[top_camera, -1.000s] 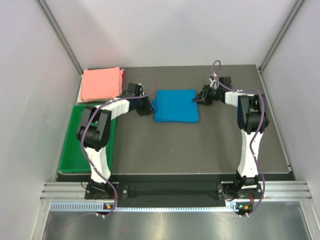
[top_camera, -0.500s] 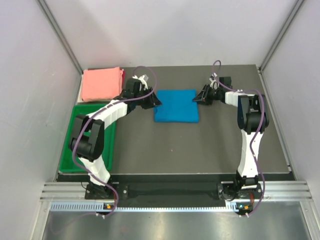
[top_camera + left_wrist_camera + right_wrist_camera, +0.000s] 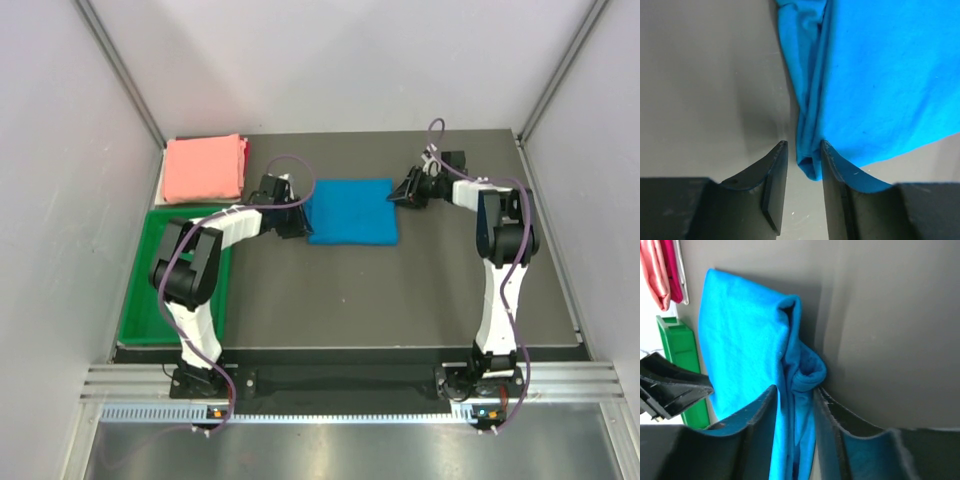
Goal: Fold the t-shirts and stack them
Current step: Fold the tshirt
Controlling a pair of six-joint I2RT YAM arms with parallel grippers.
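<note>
Left gripper (image 3: 802,146) straddles the 9 o'clock edge of the blue t-shirt (image 3: 352,210), jaws slightly apart. Right gripper (image 3: 795,390), at its 2 o'clock corner, is packed with cloth, and I cannot tell if it is clamped. The shirt lies flat mid-table.

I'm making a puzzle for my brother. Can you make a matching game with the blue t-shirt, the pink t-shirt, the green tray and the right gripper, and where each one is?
Things:
1. blue t-shirt
2. pink t-shirt
3. green tray
4. right gripper

Places:
A. folded in the far left corner of the table
B. at the right edge of the blue cloth
C. folded flat in the middle, toward the far side
D. along the left edge, just in front of the pink one

Pairs: 1-C, 2-A, 3-D, 4-B
</note>
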